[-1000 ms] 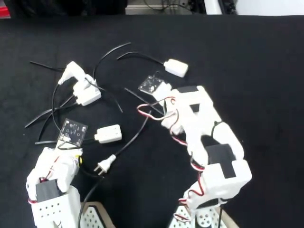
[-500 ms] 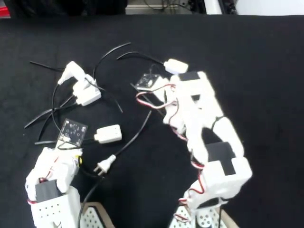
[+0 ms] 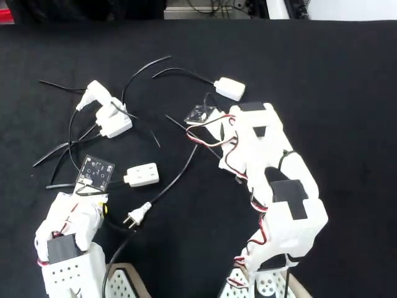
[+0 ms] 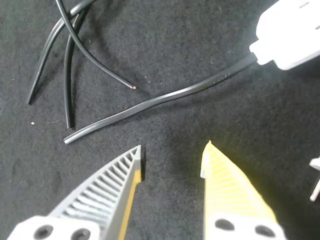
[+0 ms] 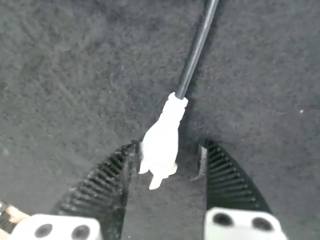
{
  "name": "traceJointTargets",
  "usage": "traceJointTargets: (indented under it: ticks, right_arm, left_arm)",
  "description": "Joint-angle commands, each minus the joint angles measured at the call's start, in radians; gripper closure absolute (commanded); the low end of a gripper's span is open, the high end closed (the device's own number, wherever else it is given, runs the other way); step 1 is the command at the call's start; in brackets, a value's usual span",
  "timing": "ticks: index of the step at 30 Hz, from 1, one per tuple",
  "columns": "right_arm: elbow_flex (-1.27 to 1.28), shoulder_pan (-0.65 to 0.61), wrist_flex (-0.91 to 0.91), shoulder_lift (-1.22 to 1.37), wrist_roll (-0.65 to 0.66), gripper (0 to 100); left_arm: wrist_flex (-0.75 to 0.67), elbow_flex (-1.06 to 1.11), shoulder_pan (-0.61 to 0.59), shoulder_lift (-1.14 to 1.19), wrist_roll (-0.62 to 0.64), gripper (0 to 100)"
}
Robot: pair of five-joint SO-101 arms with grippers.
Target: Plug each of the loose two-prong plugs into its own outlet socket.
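**Right jaws now straddle a plug**

Over the last second my right arm (image 3: 273, 174) nosed out towards the far socket (image 3: 229, 88), then drew back. The right gripper (image 5: 169, 147) now sits well short of that socket, on the robot's side. Its fingers are spread, with a white plug (image 5: 161, 150) between them, not yet pinched. I read that as lined up for the grab. The plug is a small moulded body lying flat on the black cloth (image 3: 347, 93), its black cord (image 5: 197, 45) trailing away from the wrist. The left gripper (image 4: 174, 150) hasn't budged. It sits well away from the socket, fingers apart over bare cloth.
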Motion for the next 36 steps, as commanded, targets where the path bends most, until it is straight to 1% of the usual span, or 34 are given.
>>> traceJointTargets:
  ticks: [1,5,9,12,14,19,22,25,28,30,32,34,36]
  right_arm:
    - [0.018,-0.008,-0.029,0.007,0.005,82.1]
    - [0.018,-0.006,-0.075,0.002,-0.037,83.5]
    - [-0.007,-0.009,-0.075,0.004,-0.044,98.5]
    - [-0.027,-0.009,-0.074,0.004,-0.046,96.7]
    - [-0.028,-0.009,-0.074,0.001,-0.046,98.6]
    - [-0.05,-0.009,-0.038,-0.002,-0.046,98.7]
    - [-0.035,-0.006,-0.043,-0.051,-0.044,98.7]
    - [0.038,-0.008,-0.044,-0.177,-0.044,98.7]
    - [0.182,-0.011,-0.095,-0.341,-0.043,98.7]
    - [0.317,-0.012,-0.166,-0.463,-0.043,98.7]
    - [0.458,-0.006,-0.276,-0.596,-0.052,98.7]
    - [0.578,0.015,-0.382,-0.74,-0.11,98.7]
    - [0.653,0.048,-0.446,-0.888,-0.167,98.7]
  left_arm:
    - [0.015,0.001,-0.013,-0.008,0.005,80]
    - [0.015,0.001,-0.013,-0.008,0.005,80]
    - [0.015,0.001,-0.013,-0.008,0.005,80]
    - [0.015,0.001,-0.013,-0.008,0.005,80]
    - [0.015,0.001,-0.013,-0.008,0.005,80]
    - [0.015,0.001,-0.013,-0.008,0.005,80]
    - [0.015,0.001,-0.013,-0.008,0.005,80]
    - [0.015,0.001,-0.013,-0.008,0.005,80]
    - [0.015,0.001,-0.013,-0.008,0.005,80]
    - [0.015,0.001,-0.013,-0.008,0.005,80]
    - [0.015,0.001,-0.013,-0.008,0.005,80]
    - [0.015,0.001,-0.013,-0.008,0.005,80]
    - [0.015,0.001,-0.013,-0.009,0.005,80]
